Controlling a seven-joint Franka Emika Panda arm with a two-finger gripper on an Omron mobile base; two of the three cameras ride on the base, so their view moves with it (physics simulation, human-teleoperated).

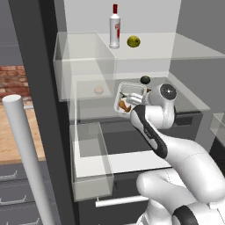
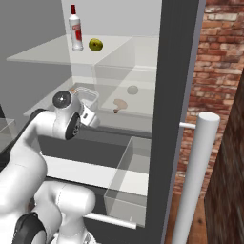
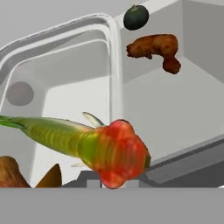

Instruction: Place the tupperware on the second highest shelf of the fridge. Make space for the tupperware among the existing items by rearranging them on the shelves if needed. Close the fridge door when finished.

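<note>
The tupperware (image 1: pixel 128 97) sits right ahead of the gripper (image 1: pixel 139 100) over the second highest shelf (image 1: pixel 189 99); whether the jaws are clamped on it, I cannot tell

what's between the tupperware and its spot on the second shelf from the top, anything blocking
Nothing visible blocks it. The tupperware is already over the second shelf. The dark green fruit sits behind it, the beige ball off to the left, both apart from the tub.

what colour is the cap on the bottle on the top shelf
Red; the bottle shows it best in the left base view.
</note>
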